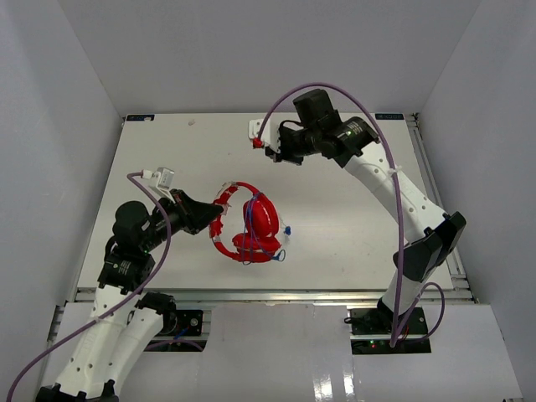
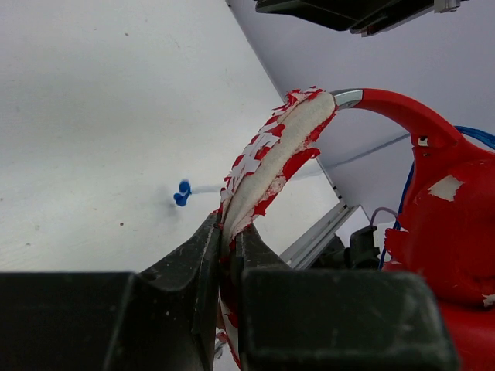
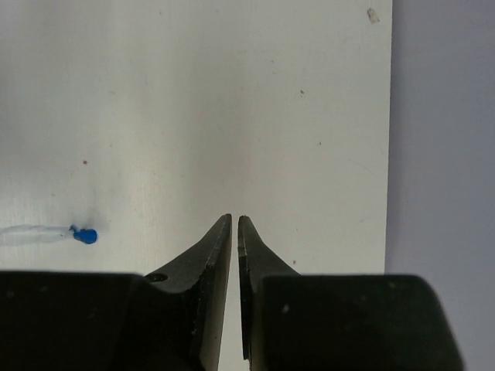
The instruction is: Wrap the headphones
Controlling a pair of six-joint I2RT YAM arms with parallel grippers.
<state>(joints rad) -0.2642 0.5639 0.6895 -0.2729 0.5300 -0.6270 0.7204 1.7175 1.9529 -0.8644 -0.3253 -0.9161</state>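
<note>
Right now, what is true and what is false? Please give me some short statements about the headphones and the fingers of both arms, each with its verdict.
1. The left fingers are shut on the headband. True.
2. The right fingers hold the blue cord. False: they are almost closed, with nothing between them.
3. The headband's padding is whole and smooth. False: its red skin has flaked off in places and pale foam shows.
4. Seen from above, the headphones are near the middle of the table, apart from the right fingers. True.
</note>
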